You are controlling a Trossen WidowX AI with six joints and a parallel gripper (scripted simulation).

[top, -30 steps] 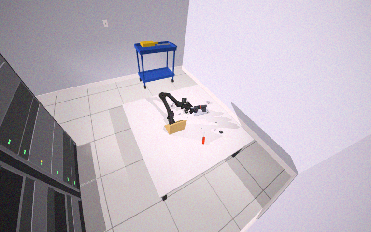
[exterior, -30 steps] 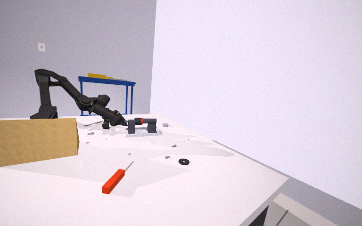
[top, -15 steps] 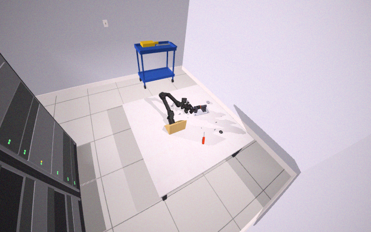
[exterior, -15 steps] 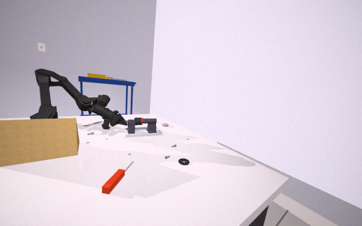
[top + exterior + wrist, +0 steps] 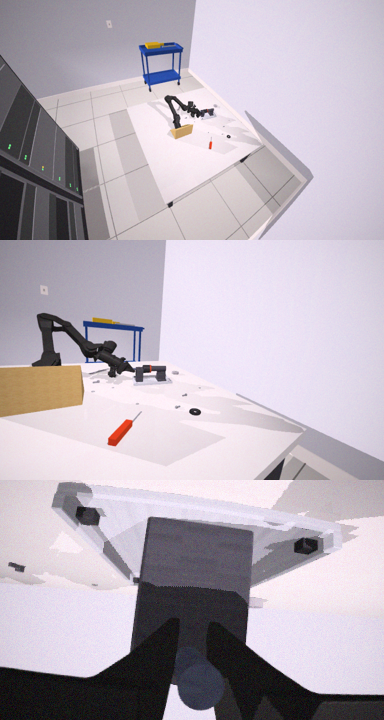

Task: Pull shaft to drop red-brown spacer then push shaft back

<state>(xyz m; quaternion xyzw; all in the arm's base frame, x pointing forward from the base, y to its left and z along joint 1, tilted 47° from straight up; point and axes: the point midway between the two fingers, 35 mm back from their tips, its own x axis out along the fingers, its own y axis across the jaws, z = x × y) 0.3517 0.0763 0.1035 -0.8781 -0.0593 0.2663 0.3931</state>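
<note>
- Rising from the base behind, then bending over at the elbow and sloping down toward the gripper [image 5: 199, 114] [image 5: 134, 371] [image 5: 194, 625]!
- Wrist tilted, just behind and above the fingertips, pitched forward and downward.
- Fingers drawn in close, a narrow gap between the tips, clamped on something round there.
- Reaching well out from the base, tips pointing away from it.
</note>
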